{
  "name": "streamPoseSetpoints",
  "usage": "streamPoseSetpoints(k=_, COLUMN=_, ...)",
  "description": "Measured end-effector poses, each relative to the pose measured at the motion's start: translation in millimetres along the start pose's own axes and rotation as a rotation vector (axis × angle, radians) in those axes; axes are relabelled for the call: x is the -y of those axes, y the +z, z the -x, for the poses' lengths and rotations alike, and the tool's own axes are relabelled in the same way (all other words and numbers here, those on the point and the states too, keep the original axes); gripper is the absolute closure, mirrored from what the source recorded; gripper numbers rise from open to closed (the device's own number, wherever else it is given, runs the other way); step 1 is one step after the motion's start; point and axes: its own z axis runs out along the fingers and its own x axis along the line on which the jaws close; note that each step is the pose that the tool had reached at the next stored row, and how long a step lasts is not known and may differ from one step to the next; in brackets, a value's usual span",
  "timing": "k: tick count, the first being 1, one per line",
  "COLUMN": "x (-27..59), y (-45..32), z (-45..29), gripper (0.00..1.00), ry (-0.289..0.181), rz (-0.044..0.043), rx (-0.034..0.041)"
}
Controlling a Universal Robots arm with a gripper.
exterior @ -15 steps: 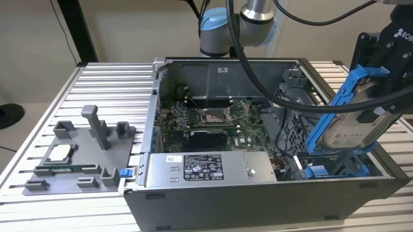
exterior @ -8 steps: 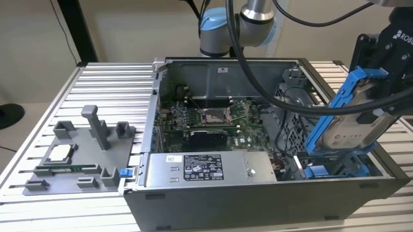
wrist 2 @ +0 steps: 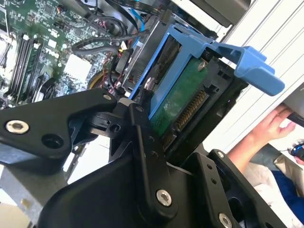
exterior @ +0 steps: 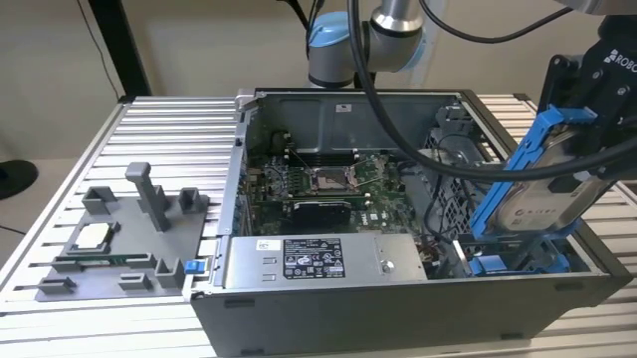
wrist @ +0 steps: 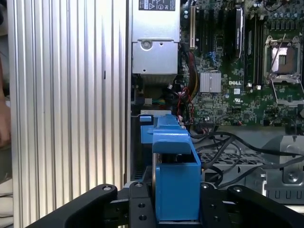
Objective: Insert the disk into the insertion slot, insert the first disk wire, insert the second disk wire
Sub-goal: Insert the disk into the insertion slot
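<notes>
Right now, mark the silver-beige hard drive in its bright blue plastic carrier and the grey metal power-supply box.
hard drive (exterior: 538, 209), exterior view, its white-labelled face.
power-supply box (exterior: 312, 258), exterior view, the label on its top face.

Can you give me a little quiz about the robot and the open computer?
1. What is the gripper holding? A) the blue-framed disk B) a cup C) a screwdriver
2. True or false: the disk is lying flat.
3. In the exterior view, which side of the computer case is the grey parts tray on?
Key: 1 A. 2 False, it is steeply tilted over the case. 3 The exterior view's left.
</notes>
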Motion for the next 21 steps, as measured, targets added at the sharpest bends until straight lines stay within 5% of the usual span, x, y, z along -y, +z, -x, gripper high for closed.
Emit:
streamPoseSetpoints(k=13, x=0.4, y=10.1, z=0.0, gripper=1.00, ry=0.003, rz=-0.0031, rx=0.0002)
streamPoseSetpoints(k=21, x=0.5, y=13.6, z=0.0, gripper=1.00, ry=0.056, rz=-0.0035, rx=0.0021)
